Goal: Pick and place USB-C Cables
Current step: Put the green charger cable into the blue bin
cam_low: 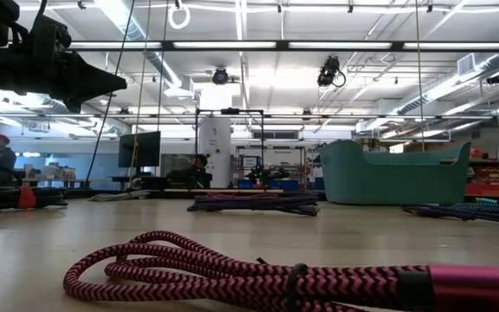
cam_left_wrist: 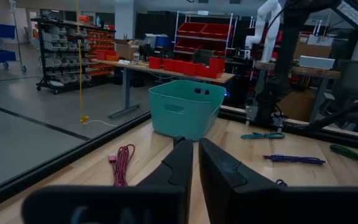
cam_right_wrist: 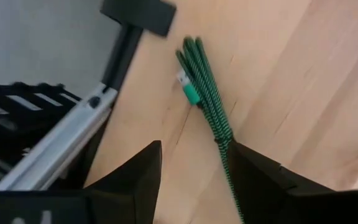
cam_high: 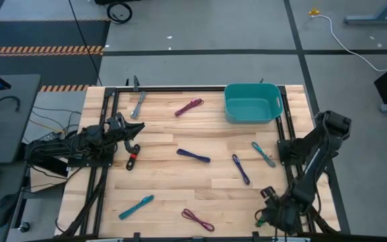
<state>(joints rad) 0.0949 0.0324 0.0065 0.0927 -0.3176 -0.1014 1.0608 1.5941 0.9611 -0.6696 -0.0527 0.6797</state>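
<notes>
Several short bundled cables lie flat on the wooden table: grey [cam_high: 138, 105], magenta [cam_high: 189, 107], two purple [cam_high: 193, 156] [cam_high: 240, 169], teal [cam_high: 136, 208], another magenta [cam_high: 197, 219] and black with a red [cam_high: 133, 160] band. My left gripper [cam_high: 132, 143] hovers at the table's left, just beyond the black cable, shut and empty [cam_left_wrist: 195, 163]. My right gripper [cam_high: 264, 216] is at the near right corner, open, pointing down over a green cable [cam_right_wrist: 205, 92]. The cable's tail runs between the fingers, close to one of them [cam_right_wrist: 260, 177]. My right gripper points down with the green cable's tail [cam_right_wrist: 226, 149] running right along the inner side of one finger; I cannot tell whether it touches. The cable lies flat on the table.
A teal bin [cam_high: 251, 102] stands at the far right; it also shows in the left wrist view [cam_left_wrist: 185, 109]. A teal-grey cable [cam_high: 263, 154] lies near the right rail. A black frame rail [cam_right_wrist: 73, 143] runs beside the green cable at the table's edge.
</notes>
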